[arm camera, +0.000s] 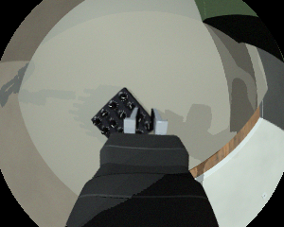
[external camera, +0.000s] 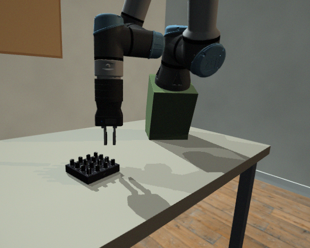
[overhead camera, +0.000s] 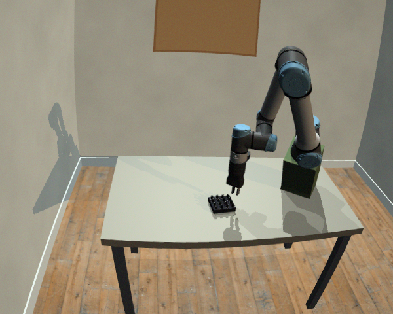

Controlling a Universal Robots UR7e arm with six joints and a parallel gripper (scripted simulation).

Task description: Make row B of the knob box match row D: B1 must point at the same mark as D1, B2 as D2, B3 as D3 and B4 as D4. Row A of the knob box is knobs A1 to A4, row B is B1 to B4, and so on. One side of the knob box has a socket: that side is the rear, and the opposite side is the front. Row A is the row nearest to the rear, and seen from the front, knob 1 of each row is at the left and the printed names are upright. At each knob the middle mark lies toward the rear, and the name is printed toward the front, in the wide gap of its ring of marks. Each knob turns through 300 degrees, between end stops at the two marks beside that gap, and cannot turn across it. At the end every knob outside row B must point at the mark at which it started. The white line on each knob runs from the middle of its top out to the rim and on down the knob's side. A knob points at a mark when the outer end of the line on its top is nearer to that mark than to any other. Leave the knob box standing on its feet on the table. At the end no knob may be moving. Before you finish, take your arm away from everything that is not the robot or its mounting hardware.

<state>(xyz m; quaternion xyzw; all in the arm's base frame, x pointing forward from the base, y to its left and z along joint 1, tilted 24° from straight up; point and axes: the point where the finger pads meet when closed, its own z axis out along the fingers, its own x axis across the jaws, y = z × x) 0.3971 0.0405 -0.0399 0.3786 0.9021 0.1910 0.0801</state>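
The black two-finger end effector (overhead camera: 235,193) (external camera: 109,144) (arm camera: 145,114) points straight down, its slim fingers parted by a modest gap with nothing between them, above the square black knob box (overhead camera: 222,203) (external camera: 89,179) (arm camera: 125,91), which stands on the pale grey-green counter (overhead camera: 156,216) (external camera: 37,208) (arm camera: 76,142), left of the green block-shaped pedestal (overhead camera: 297,184) (external camera: 171,117) (arm camera: 227,9). The box's printed names and marks are too small to read.
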